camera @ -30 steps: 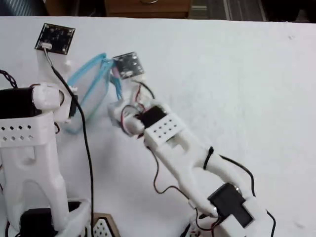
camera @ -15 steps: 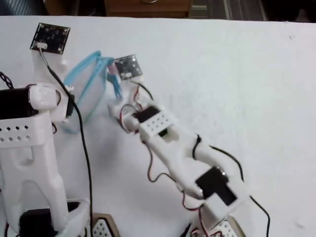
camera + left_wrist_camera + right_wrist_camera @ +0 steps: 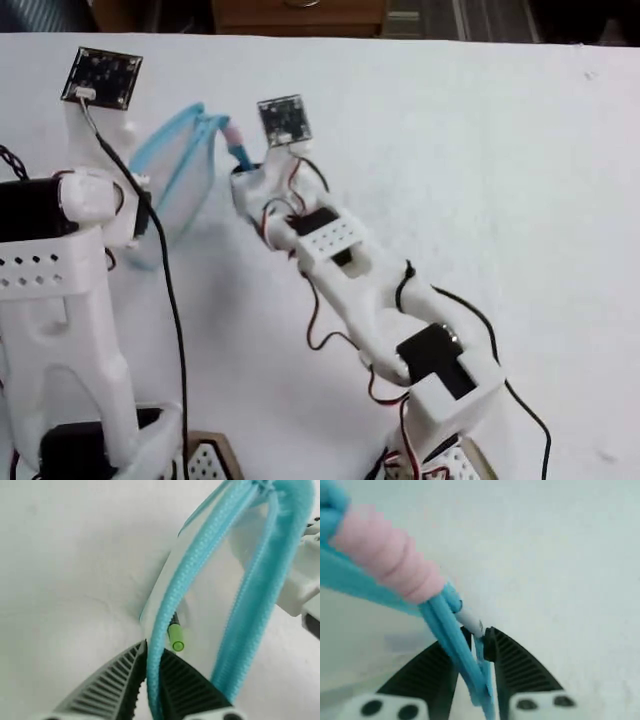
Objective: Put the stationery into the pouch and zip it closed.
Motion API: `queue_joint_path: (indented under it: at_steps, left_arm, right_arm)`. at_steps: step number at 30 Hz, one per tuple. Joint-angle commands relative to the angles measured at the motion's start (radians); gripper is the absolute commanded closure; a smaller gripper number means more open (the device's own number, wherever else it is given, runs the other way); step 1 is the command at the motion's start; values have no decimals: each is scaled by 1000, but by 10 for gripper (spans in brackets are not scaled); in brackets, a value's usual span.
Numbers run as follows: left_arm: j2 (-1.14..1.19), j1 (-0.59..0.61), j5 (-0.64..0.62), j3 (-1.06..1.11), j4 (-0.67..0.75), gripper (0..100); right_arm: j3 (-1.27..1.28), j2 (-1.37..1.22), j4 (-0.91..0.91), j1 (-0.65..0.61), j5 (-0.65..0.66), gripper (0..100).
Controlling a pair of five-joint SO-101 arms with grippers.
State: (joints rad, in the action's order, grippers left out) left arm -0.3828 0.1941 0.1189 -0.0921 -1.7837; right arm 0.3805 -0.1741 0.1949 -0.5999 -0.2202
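1. A plain white matte worktop [image 3: 520, 160] runs from the left edge to the right edge of the high view; its far edge is straight, with dark wooden furniture beyond it.
2. A clear plastic pouch with a light-blue zip [image 3: 186, 188] sits toward the far-left corner. Its zip side is raised and its lower part is down on the worktop, where it casts a soft shadow.
3. In the left wrist view, the clear side of the pouch [image 3: 200, 600] lies against the white surface.
4. The white left arm's base [image 3: 70, 440] stands at the near-left corner.
5. The white right arm's base [image 3: 450, 440] stands at the near edge, right of the middle.
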Motion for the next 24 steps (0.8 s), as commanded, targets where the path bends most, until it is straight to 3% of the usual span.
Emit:
queue_joint_path:
  at_steps: [1, 7, 14, 20, 24]
  left_arm:
    - [-4, 8, -5, -12, -2, 977]
    - [-4, 7, -5, -12, -2, 977]
    - [-4, 7, -5, -12, -2, 977]
    - [-4, 7, -5, -12, -2, 977]
    - [-4, 10, -5, -12, -2, 977]
  right_arm:
    - [-5, 5, -10, 22, 12, 981]
    - [43, 13, -2, 19, 57, 971]
    - [48, 59, 246, -12, 83, 971]
    - [49, 119, 292, -38, 83, 969]
    - [52, 151, 295, -65, 83, 875]
